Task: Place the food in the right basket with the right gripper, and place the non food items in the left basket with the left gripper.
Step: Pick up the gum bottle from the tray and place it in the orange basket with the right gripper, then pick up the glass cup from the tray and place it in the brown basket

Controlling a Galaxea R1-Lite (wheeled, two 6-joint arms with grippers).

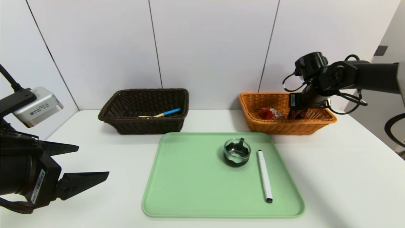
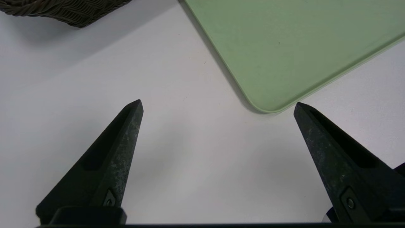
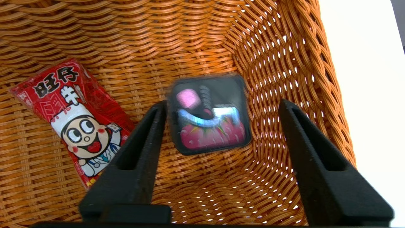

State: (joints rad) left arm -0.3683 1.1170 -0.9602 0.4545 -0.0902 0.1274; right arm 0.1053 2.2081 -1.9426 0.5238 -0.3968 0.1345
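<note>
The left gripper (image 1: 94,161) is waiting low over the white table (image 1: 120,196), beside the green tray (image 1: 196,212), with its two fingers standing wide apart and holding nothing. The glass cup (image 1: 237,152) is sitting on the tray, over toward the far right part, so it is lying to the right of the left gripper and a little farther out. The right arm is being the nearer one to it, but the cup is not looking like food, so I am thinking the left arm is the one needing to reach across the tray for it. The cup is standing upright, and it is looking round and see-through, with something dark wrapping around it and a small black bit sticking up at its far edge. The white pen (image 1: 265,176) is lying just past the cup on the right, with black ends, and its long way is running from the far side toward the near side. The dark brown basket (image 1: 152,126), where both seem to be belonging, is sitting behind the tray on the left. The right gripper (image 3: 223,103) is hanging over the orange basket (image 3: 329,79), its fingers standing apart, with a small dark berry box (image 3: 212,133) showing between them.
</note>
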